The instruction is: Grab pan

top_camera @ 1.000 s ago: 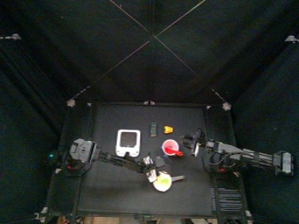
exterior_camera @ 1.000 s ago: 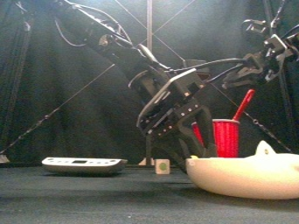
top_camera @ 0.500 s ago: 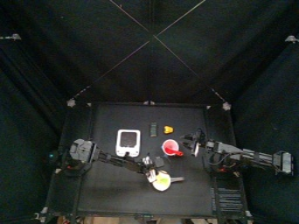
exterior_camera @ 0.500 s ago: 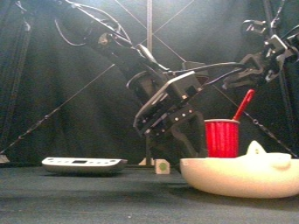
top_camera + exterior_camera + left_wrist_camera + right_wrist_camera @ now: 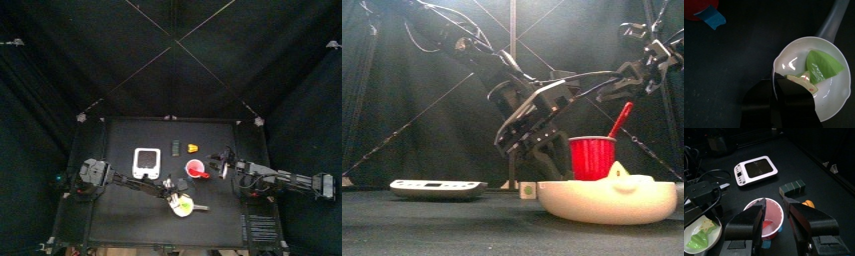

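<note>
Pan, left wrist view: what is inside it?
Inside the pan lies a green wedge-shaped piece. The left gripper at the rim covers part of the bowl.

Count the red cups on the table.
1. The red cup stands right of the table's middle, directly behind the pale pan and just ahead of the right gripper. Nothing suggests another hidden one.

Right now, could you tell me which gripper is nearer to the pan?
Left. The left gripper is at the pan's rim; the right gripper hovers apart, over the red cup.
</note>
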Robot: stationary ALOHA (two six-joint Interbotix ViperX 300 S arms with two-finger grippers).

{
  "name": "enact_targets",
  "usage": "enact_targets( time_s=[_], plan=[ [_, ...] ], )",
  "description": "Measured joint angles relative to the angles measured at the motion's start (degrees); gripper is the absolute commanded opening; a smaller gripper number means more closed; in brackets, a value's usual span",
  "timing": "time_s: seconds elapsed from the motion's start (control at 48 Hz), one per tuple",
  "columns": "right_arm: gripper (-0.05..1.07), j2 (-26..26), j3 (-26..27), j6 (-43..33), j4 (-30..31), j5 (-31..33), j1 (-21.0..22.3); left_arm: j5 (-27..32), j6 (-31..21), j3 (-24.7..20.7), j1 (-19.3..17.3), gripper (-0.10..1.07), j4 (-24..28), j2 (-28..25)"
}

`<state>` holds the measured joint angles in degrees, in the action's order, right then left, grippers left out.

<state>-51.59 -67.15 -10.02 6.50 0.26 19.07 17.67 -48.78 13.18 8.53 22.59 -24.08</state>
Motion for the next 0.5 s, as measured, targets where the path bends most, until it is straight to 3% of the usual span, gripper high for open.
enact_targets(
  time_s=[0.5],
  plan=[
    [0.74, -0.09, -0.09, 0.0, 0.0, 0.0, 0.0, 0.0, -0.18, 0.09, 0.18, 0.3, -0.35, 1.76]
  ],
)
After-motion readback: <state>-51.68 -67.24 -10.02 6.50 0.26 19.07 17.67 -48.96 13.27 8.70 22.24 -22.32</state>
